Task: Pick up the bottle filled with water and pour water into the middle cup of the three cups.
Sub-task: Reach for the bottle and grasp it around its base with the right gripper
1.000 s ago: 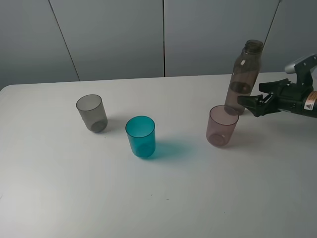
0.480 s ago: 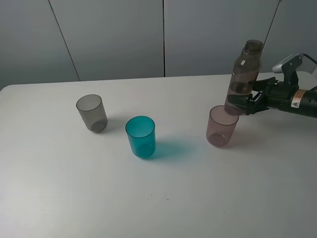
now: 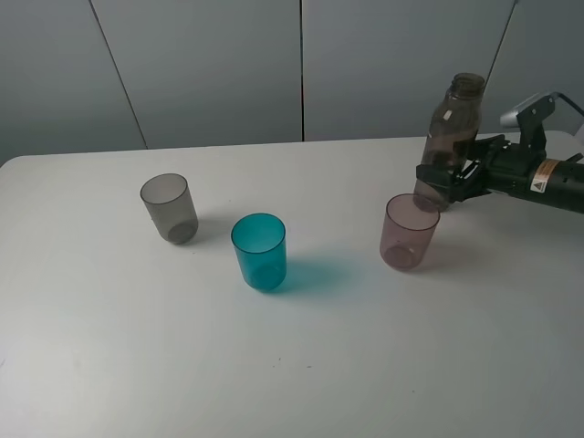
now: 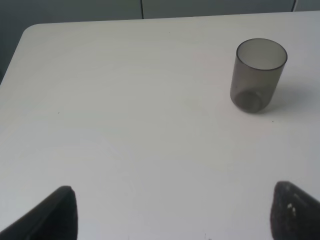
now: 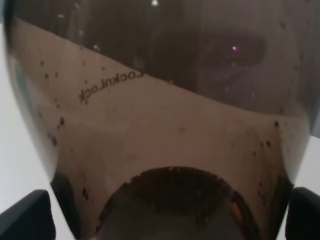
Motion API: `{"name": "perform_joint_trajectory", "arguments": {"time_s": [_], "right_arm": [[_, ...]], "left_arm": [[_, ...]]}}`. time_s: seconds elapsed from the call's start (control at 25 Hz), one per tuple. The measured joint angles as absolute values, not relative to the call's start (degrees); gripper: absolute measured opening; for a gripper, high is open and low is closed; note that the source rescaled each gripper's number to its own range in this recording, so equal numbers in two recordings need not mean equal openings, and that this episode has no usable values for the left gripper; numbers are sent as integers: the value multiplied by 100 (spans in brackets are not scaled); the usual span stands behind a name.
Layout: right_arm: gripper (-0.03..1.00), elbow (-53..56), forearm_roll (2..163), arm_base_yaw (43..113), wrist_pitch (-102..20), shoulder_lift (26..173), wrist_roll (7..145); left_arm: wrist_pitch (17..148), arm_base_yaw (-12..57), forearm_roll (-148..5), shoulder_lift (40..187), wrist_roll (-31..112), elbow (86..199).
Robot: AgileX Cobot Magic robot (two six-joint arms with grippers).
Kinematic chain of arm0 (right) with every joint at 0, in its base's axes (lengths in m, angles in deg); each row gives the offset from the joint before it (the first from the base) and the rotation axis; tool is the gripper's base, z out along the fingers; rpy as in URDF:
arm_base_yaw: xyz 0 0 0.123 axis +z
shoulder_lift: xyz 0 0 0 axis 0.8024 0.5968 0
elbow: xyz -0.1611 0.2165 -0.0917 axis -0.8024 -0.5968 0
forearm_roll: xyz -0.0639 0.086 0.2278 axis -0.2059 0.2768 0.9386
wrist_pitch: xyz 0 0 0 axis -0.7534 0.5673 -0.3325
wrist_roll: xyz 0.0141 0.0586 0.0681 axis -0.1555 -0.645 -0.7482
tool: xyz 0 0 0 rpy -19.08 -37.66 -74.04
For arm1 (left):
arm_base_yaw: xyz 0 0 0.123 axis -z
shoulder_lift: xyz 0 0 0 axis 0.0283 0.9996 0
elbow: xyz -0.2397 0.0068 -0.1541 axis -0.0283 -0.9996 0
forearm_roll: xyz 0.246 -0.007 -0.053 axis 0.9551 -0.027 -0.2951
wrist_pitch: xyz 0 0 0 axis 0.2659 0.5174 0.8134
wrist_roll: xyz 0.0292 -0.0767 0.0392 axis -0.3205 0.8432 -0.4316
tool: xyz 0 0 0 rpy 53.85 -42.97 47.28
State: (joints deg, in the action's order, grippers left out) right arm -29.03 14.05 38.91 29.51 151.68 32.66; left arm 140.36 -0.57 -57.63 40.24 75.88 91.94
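Left gripper (image 4: 172, 217) hangs idle, fingers spread wide. Nearest, the teal-blue middle cup (image 3: 258, 251) looks unfilled. Beyond the pinkish-mauve cup (image 3: 410, 233), right gripper (image 3: 445, 181) clamps the upright smoky-brown bottle (image 3: 453, 128). Carrying and pouring remain.

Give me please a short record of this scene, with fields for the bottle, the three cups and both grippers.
bottle: smoky-brown, no cap, standing upright; base hidden behind the pinkish-mauve cup
right gripper: one finger on each side of the bottle's lower body; a firm grip cannot be told
left gripper: open, above the table, facing the grey cup
middle cup: teal-blue, upright, no water visible
cup row: grey, teal-blue, pinkish-mauve, all upright and apart
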Motion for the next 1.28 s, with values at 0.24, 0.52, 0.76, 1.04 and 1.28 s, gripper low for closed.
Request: {"name": "perform_joint_trajectory", "arguments": {"time_s": [0.24, 0.52, 0.76, 1.04, 1.28], "right_arm": [[100, -2800, 1561, 3995, 3228, 15411, 3316], [100, -2735, 1729, 4068, 3393, 15535, 3442], [100, -2735, 1871, 4068, 3515, 15586, 3554], [100, -2609, 1943, 4164, 3524, 15599, 3568], [100, -2586, 1971, 4168, 3524, 15603, 3568]], "left_arm": [[14036, -57, -5763, 4024, 7588, 9194], [14036, -57, -5763, 4024, 7588, 9194], [14036, -57, -5763, 4024, 7588, 9194], [14036, -57, -5763, 4024, 7588, 9194], [14036, -57, -5763, 4024, 7588, 9194]]}}
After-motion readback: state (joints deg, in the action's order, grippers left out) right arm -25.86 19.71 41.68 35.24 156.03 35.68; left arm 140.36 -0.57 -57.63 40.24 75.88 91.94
